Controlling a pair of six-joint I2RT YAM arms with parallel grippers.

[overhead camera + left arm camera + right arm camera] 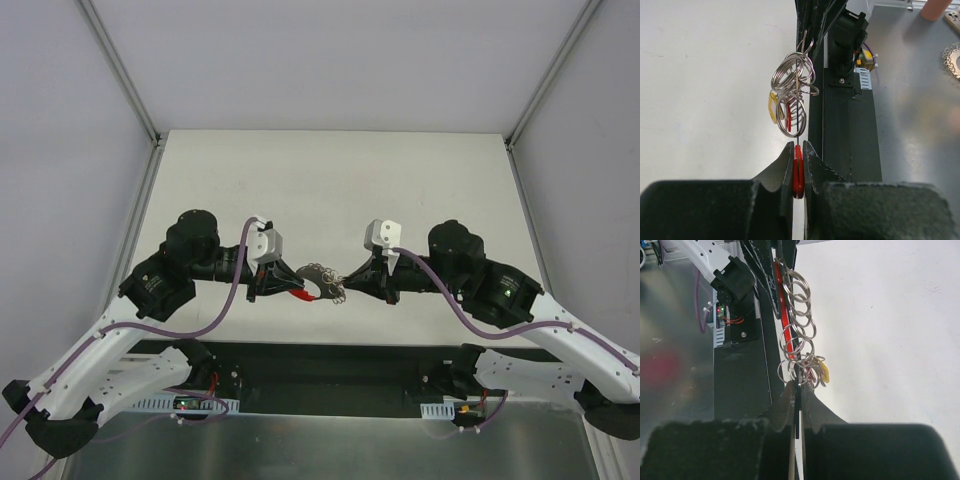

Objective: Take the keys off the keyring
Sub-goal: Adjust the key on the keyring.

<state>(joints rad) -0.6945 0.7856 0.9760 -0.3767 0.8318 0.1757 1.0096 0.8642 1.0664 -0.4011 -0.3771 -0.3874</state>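
The keyring hangs stretched above the table between my two grippers, as a chain of several silvery rings (pixel 322 279) (pixel 792 85) (pixel 797 315). Its red plastic piece (pixel 798 170) (pixel 298 296) is clamped edge-on in my left gripper (pixel 798 147) (pixel 283 293), which is shut. My right gripper (pixel 799 386) (pixel 347 280) is shut on a thin dark flat piece at the other end of the bunch. A small yellow tag (pixel 824 371) (pixel 772 107) dangles among the rings. I cannot tell the keys apart from the tangled rings.
The white table (pixel 330 180) lies under and beyond the bunch, with enclosure walls on both sides. The black base plate (pixel 320 365) runs along the near edge, carrying cables and small circuit boards (pixel 863 75). A perforated round part (pixel 954 60) lies on the grey metal surface.
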